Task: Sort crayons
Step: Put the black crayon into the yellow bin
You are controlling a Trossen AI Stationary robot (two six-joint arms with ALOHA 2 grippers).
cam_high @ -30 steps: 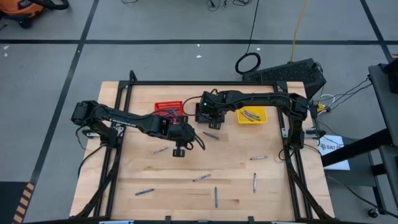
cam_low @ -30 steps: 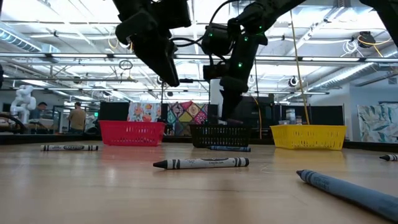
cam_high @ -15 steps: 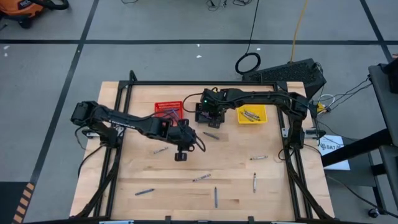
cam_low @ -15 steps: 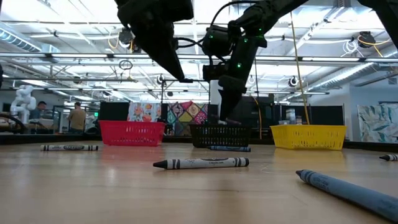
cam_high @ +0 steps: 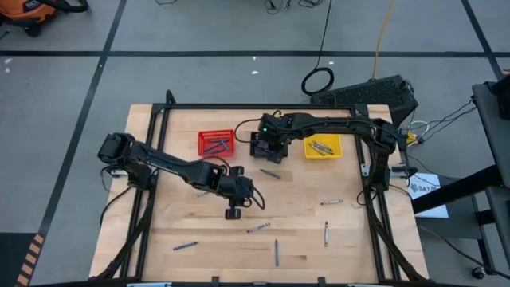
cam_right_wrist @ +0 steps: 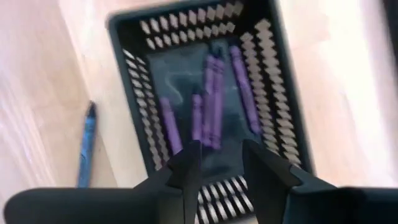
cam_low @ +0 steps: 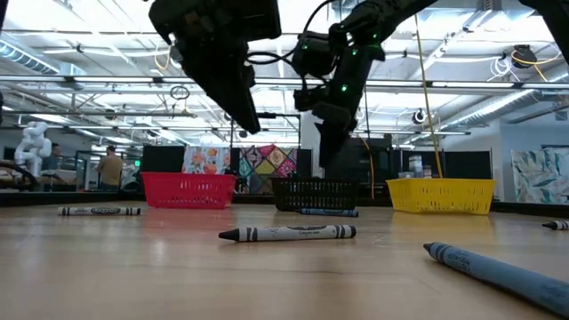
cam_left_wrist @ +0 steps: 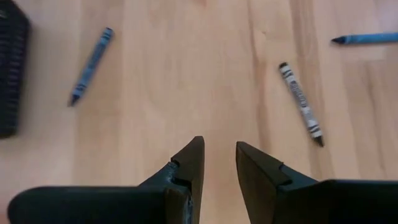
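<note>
Crayons lie scattered on the wooden table: a grey one (cam_high: pixel 257 228), a blue one (cam_high: pixel 269 172) and several more toward the near edge. My left gripper (cam_high: pixel 233 210) hangs open above bare wood mid-table; in its wrist view (cam_left_wrist: pixel 219 163) the grey crayon (cam_left_wrist: pixel 301 102) and a blue crayon (cam_left_wrist: pixel 90 65) lie beyond the fingers. My right gripper (cam_high: pixel 264 144) stands open over the black basket (cam_right_wrist: pixel 134 106), where several purple crayons (cam_right_wrist: pixel 211 99) lie on the bottom; nothing is between its fingers (cam_right_wrist: pixel 221 165).
A red basket (cam_high: pixel 216 143) and a yellow basket (cam_high: pixel 322 147), each with crayons in it, flank the black basket along the far side. A black frame (cam_high: pixel 239 106) borders the table. A blue crayon (cam_right_wrist: pixel 86 146) lies just beside the black basket.
My left gripper has moved toward the table's near edge and a little lower, staying open. My right gripper has kept its place over the black basket.
</note>
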